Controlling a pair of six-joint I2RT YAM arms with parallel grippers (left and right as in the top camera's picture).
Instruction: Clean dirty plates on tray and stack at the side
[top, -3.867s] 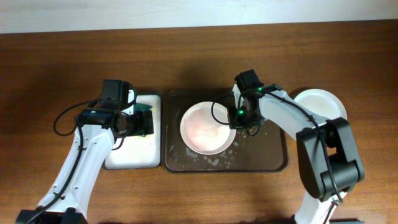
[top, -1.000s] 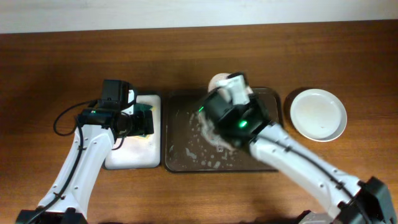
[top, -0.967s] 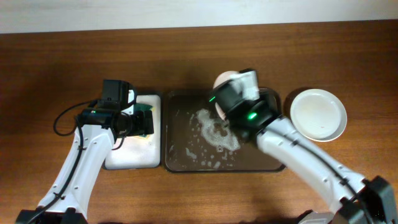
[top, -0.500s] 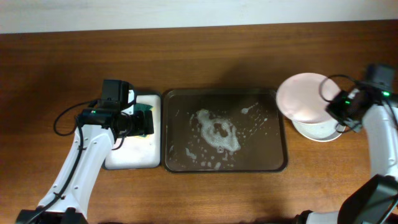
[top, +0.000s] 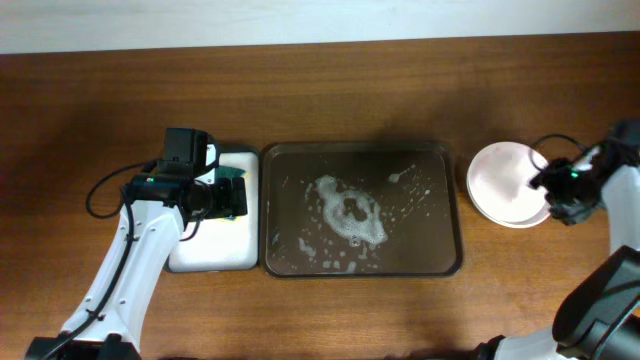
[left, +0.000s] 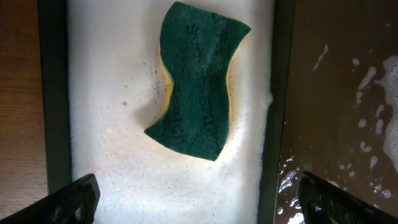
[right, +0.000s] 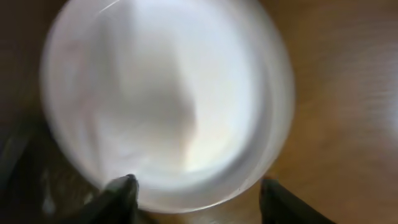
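Observation:
The dark brown tray (top: 425, 235) lies mid-table with only white suds in it; no plate is on it. The plates (top: 505, 182) sit stacked on the table right of the tray, the top one pale pinkish-white. My right gripper (top: 550, 190) is at the stack's right edge. In the right wrist view the top plate (right: 168, 99) is blurred and my right gripper (right: 199, 200) is open, one finger over the rim, the other over bare wood. My left gripper (top: 232, 196) hovers open over the small tray, wide apart in the left wrist view (left: 205, 208).
A small dark-rimmed tray (top: 210, 255) with a foamy white inside (left: 106, 124) lies left of the brown tray (left: 336, 93). A green sponge (left: 196, 81) lies in its foam. Cables trail from both arms.
My right arm carried the plate off the brown tray to the right, set it on the plate at the side and opened its jaws. The left arm has not moved.

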